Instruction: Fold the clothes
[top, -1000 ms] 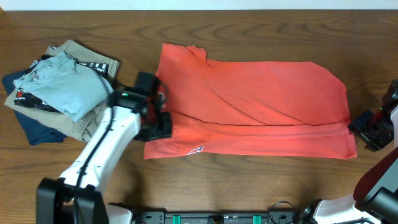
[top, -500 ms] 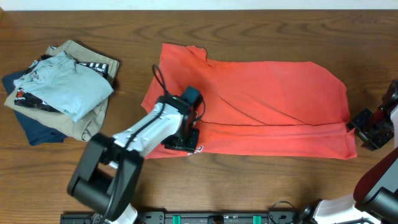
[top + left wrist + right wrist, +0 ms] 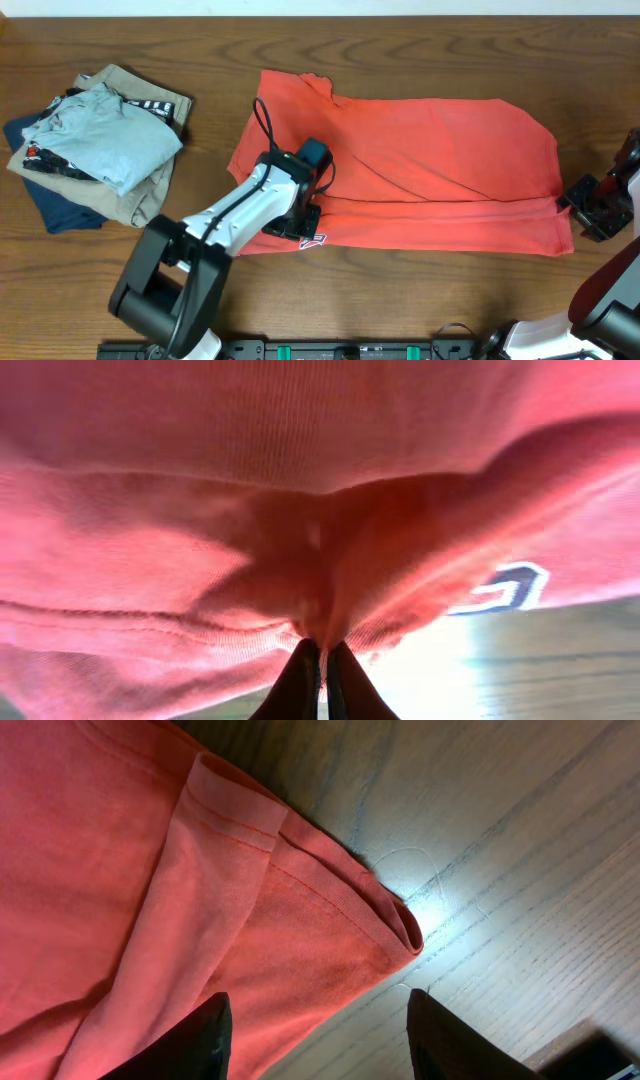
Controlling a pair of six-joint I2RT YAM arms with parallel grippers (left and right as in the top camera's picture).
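The coral-red T-shirt [image 3: 430, 170] lies partly folded across the middle of the table, its logo patch [image 3: 316, 240] at the front left. My left gripper [image 3: 300, 222] is shut on a pinch of the shirt's fabric near that patch. In the left wrist view the fingertips [image 3: 321, 652] clamp the red cloth [image 3: 300, 480], with the patch [image 3: 500, 588] to the right. My right gripper [image 3: 597, 208] is open beside the shirt's right front corner. In the right wrist view its fingers [image 3: 315, 1030] straddle that corner [image 3: 330, 920] without holding it.
A pile of folded garments [image 3: 95, 145], light blue on tan and navy, sits at the left of the wooden table [image 3: 400, 60].
My left arm swung from the shirt's left edge rightward over the shirt and closed on fabric by the logo patch. The right arm has not moved.
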